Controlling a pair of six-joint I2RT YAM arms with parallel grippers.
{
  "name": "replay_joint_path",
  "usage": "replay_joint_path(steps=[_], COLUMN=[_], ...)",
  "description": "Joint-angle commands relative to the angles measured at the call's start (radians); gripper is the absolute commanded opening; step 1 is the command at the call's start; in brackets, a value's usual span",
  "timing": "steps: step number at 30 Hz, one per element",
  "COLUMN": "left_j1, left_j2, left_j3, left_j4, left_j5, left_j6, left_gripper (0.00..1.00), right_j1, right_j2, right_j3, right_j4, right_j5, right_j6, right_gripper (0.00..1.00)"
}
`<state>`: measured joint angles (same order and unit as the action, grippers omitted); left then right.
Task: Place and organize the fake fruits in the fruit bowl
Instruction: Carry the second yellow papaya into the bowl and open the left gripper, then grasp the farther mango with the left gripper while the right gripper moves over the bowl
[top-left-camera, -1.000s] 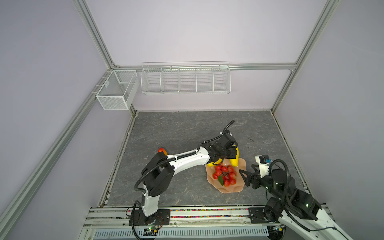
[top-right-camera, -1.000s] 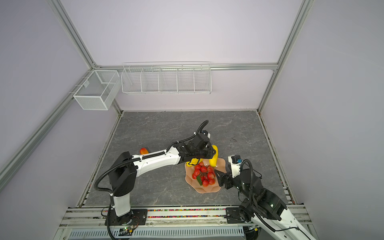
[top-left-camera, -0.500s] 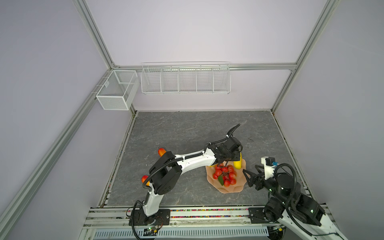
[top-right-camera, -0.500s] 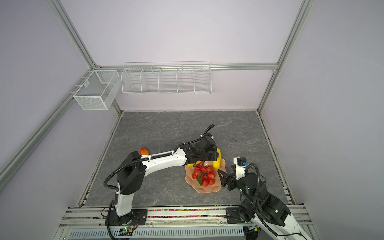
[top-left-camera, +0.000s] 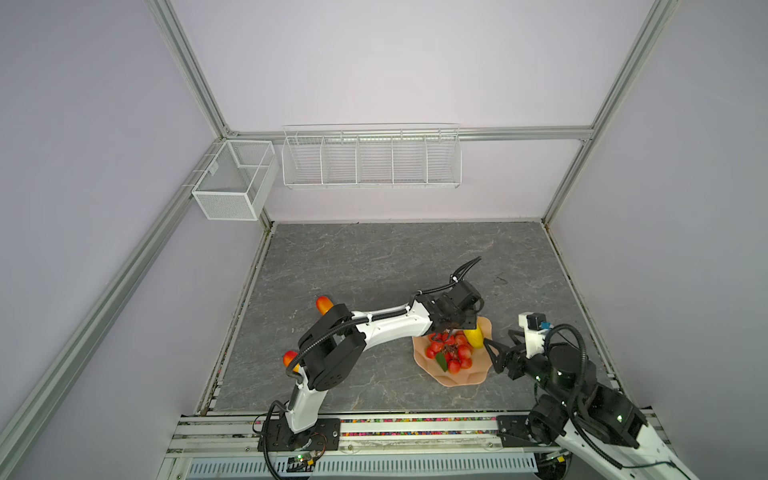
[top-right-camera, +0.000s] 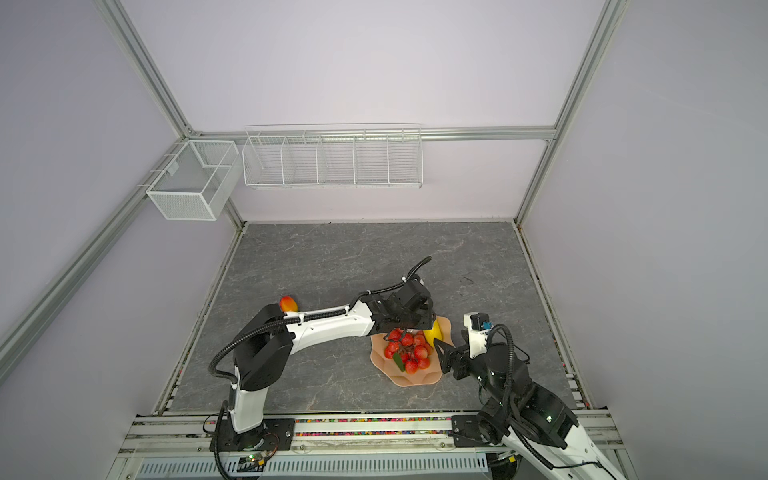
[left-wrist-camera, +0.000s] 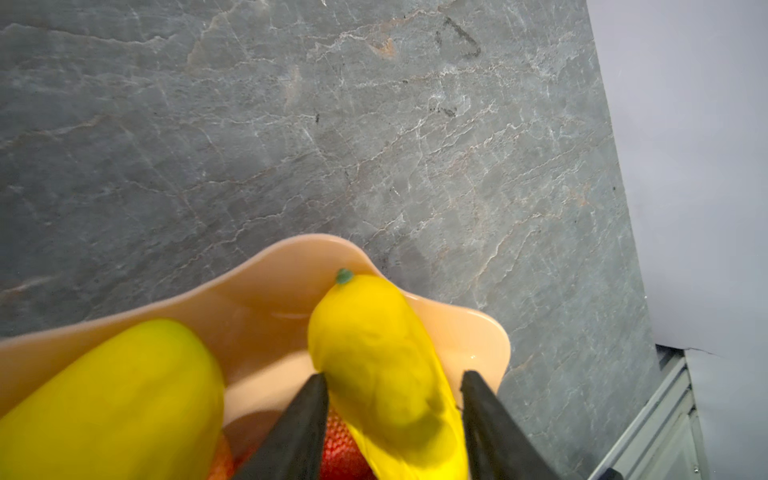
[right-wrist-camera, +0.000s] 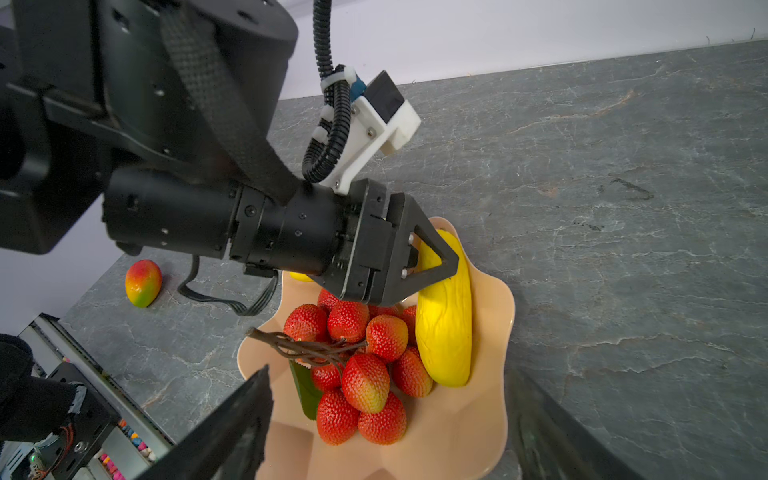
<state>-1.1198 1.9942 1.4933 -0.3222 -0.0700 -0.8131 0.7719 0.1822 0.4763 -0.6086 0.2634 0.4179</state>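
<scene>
The peach-pink fruit bowl (top-left-camera: 457, 380) (right-wrist-camera: 457, 436) sits at the front right of the slab. In it lie the red berries (top-left-camera: 451, 353) (right-wrist-camera: 365, 353) and a yellow fruit (top-left-camera: 474, 336) (left-wrist-camera: 386, 374) (right-wrist-camera: 444, 328). My left gripper (top-left-camera: 461, 328) (left-wrist-camera: 395, 415) stands over the bowl's far side. It is open astride that yellow fruit, and a gap shows at one finger (left-wrist-camera: 486, 415). A second yellow fruit (left-wrist-camera: 116, 395) lies beside it in the bowl. My right gripper (top-left-camera: 491, 356) (right-wrist-camera: 388, 374) is wide open at the bowl's right rim and holds nothing. Two mangoes (top-left-camera: 324, 304) (top-left-camera: 289, 358) lie on the slab at the left.
White wire baskets (top-left-camera: 370, 160) (top-left-camera: 232, 183) hang on the back wall and left rail. My left arm (top-left-camera: 386, 326) stretches across the slab between the mangoes and the bowl. The rail (top-left-camera: 374, 424) runs along the front edge.
My left gripper has lowered the yellow fruit, set it in the bowl beside the berries, and its jaws have parted. The right gripper stays open by the bowl.
</scene>
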Motion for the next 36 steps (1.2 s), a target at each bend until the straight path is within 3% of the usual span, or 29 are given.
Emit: replay_joint_path(steps=[1, 5, 8, 12, 16, 20, 24, 29, 36], left_j1=[-0.003, -0.002, 0.006, 0.105, 0.273, 0.473, 0.614, 0.733, 0.768], left_j2=[-0.087, -0.171, -0.240, -0.341, -0.451, -0.552, -0.558, -0.495, -0.410], left_j3=[0.013, 0.007, -0.012, -0.108, -0.267, -0.454, -0.527, -0.532, -0.496], left_j4=[-0.011, -0.060, -0.168, -0.292, -0.334, -0.282, -0.245, -0.184, -0.225], left_j5=[-0.064, -0.163, -0.343, -0.476, -0.485, -0.416, -0.367, -0.257, -0.292], left_j6=[0.040, 0.095, 0.095, 0.133, 0.146, 0.166, 0.201, 0.208, 0.201], left_gripper=[0.60, 0.65, 0.69, 0.72, 0.75, 0.75, 0.75, 0.73, 0.70], right_j1=[-0.006, -0.006, -0.006, -0.005, 0.010, 0.052, 0.086, 0.095, 0.095], right_j2=[0.020, 0.076, 0.157, 0.324, 0.520, 0.687, 0.812, 0.930, 1.008], right_j3=[-0.015, -0.009, -0.004, 0.023, 0.088, 0.161, 0.215, 0.267, 0.308], right_j4=[0.048, 0.101, 0.181, 0.319, 0.414, 0.510, 0.583, 0.623, 0.633], right_j5=[-0.003, -0.029, -0.106, -0.255, -0.348, -0.404, -0.451, -0.487, -0.486], right_j6=[-0.020, -0.039, -0.074, -0.134, -0.195, -0.260, -0.315, -0.328, -0.333], right_gripper=[0.89, 0.89, 0.89, 0.88, 0.88, 0.88, 0.88, 0.88, 0.88])
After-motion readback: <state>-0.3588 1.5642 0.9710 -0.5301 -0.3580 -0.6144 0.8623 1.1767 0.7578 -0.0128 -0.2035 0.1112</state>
